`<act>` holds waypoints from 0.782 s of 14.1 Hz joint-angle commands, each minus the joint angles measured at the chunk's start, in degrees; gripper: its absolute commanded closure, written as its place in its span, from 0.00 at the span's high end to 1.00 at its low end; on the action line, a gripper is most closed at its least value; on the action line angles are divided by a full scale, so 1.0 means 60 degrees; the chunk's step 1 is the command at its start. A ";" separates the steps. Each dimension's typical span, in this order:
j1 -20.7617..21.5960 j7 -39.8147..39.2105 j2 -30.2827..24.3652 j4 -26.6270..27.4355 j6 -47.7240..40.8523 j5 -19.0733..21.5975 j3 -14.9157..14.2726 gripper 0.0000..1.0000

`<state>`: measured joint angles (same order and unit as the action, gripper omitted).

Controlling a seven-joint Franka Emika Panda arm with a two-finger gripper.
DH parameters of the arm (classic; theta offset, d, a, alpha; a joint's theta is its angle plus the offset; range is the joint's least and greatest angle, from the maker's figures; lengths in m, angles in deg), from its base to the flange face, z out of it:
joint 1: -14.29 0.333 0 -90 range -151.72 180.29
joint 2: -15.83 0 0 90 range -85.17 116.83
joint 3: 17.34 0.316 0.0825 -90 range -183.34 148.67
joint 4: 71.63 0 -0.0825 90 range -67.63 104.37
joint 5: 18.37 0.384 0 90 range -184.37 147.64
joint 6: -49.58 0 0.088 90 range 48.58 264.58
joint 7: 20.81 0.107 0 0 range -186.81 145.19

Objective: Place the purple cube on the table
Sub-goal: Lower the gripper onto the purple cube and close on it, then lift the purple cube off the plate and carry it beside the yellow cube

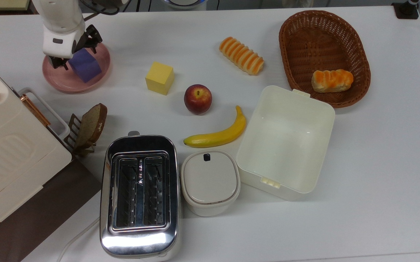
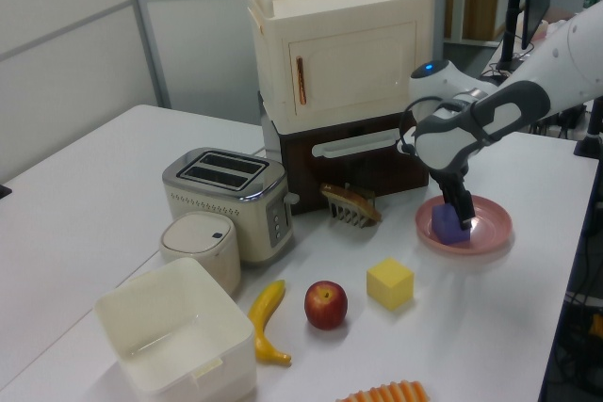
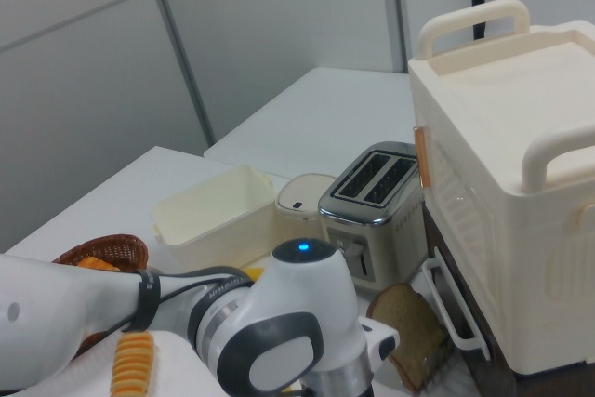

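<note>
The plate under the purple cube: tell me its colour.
Pink; the plate shows best in the top view.

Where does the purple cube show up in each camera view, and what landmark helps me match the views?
Top view: the purple cube sits on the pink plate at upper left, with the gripper at it.
Left view: the purple cube is on the pink plate at middle right.
Right view: I cannot find it; the arm blocks the foreground.
Shared landmark: the chrome toaster.
</note>
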<state>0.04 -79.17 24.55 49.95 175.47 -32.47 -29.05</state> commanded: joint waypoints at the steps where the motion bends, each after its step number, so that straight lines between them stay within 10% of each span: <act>1: -0.0058 -0.0205 -0.0105 0.0303 0.0376 -0.0154 -0.0010 0.51; 2: -0.0058 -0.0147 -0.0192 0.0274 0.0347 -0.0154 -0.0010 0.13; 3: -0.0058 -0.0089 -0.0338 0.0274 0.0260 -0.0111 0.0004 0.00; 11: 0.1447 0.1414 -0.1761 0.0025 -0.1967 0.0900 0.0107 0.00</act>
<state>2.33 -78.24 16.04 48.90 167.11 -28.11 -28.40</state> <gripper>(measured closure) 0.410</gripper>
